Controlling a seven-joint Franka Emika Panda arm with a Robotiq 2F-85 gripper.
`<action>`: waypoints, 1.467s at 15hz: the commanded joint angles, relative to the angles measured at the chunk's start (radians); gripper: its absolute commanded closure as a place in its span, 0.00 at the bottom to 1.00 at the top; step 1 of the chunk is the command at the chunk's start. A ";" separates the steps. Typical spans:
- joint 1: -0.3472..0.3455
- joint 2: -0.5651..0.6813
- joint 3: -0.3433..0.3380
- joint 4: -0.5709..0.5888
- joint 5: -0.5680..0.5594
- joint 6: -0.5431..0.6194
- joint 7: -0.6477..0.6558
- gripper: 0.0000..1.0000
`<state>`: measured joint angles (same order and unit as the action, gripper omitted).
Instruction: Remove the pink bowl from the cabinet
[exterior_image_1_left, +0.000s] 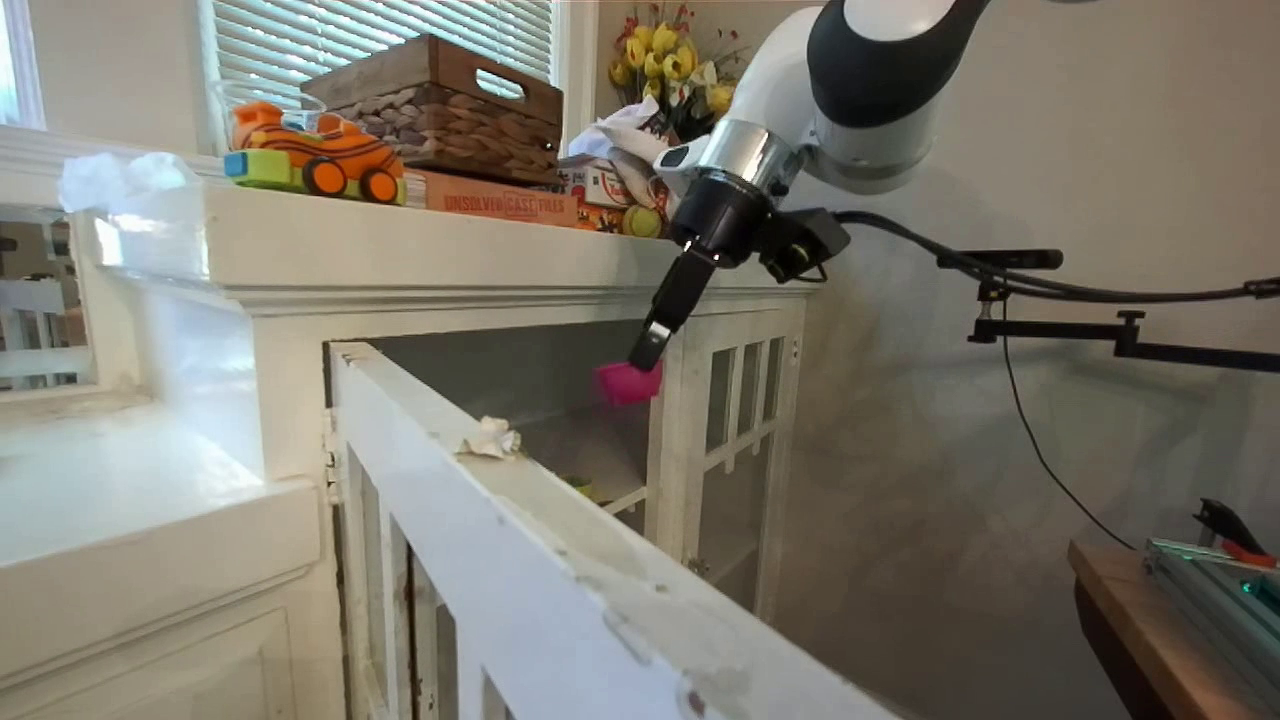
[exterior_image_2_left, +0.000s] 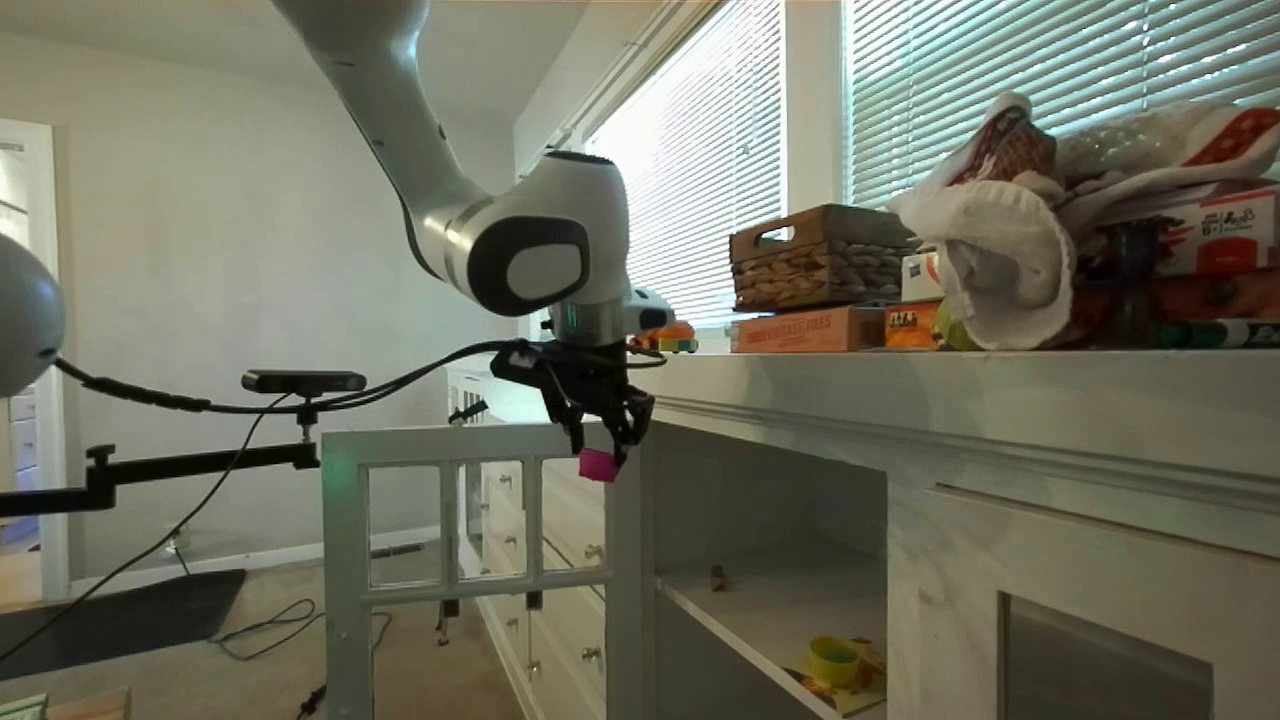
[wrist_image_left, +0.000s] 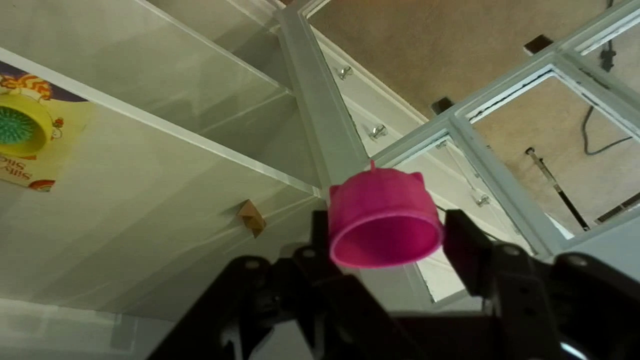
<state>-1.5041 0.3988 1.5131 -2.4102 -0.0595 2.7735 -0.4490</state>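
The pink bowl is small and deep, with small pointed bumps at its base. It also shows in an exterior view and in the wrist view, its mouth facing the wrist camera. My gripper is shut on it, one finger on each side. In both exterior views the gripper points down and holds the bowl in the air by the opening of the white cabinet, above the shelf, near the top of the open door. The bowl appears just outside the opening.
The glass-paned cabinet door stands open beside the gripper. A yellow cup and a small brown piece are on the shelf. A wicker basket and toy car stand on the top ledge.
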 joint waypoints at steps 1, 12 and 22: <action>-0.228 0.005 0.207 -0.006 -0.023 -0.090 -0.024 0.66; -0.525 0.135 0.477 -0.007 -0.325 -0.163 0.148 0.66; -0.626 0.179 0.557 0.043 -0.355 -0.047 0.258 0.66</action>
<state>-2.0984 0.5904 2.0562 -2.3877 -0.3714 2.6734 -0.2671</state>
